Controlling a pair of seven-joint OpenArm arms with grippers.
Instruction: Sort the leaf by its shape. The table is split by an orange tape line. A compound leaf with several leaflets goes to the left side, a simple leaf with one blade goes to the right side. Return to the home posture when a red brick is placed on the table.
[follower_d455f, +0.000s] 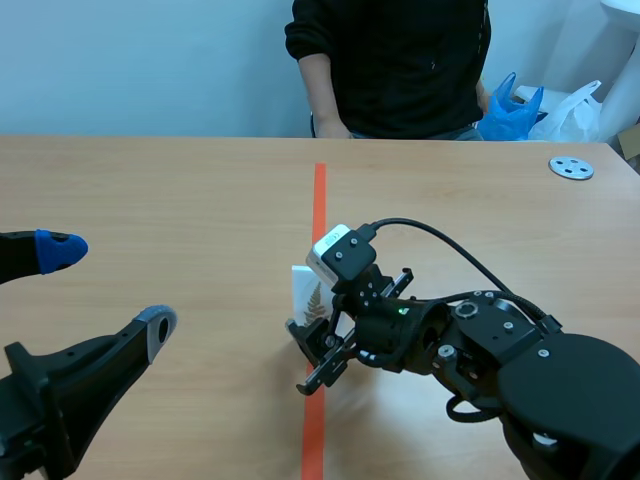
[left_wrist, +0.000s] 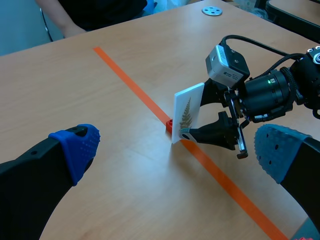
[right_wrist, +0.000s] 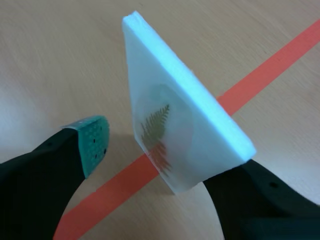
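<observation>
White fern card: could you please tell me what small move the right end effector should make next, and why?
Probably close the right end effector on the white foam fern card: it stands on the orange tape line between the open fingers, green dotted pad not touching. Its several leaflets mean left side.

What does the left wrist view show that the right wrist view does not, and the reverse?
Left wrist only: blue pads, a metal disc, a person, a small red piece at the foot of the white card. Right wrist only: the gap between its green pad and the card. Both: the card, its fern leaf, the orange tape line.
</observation>
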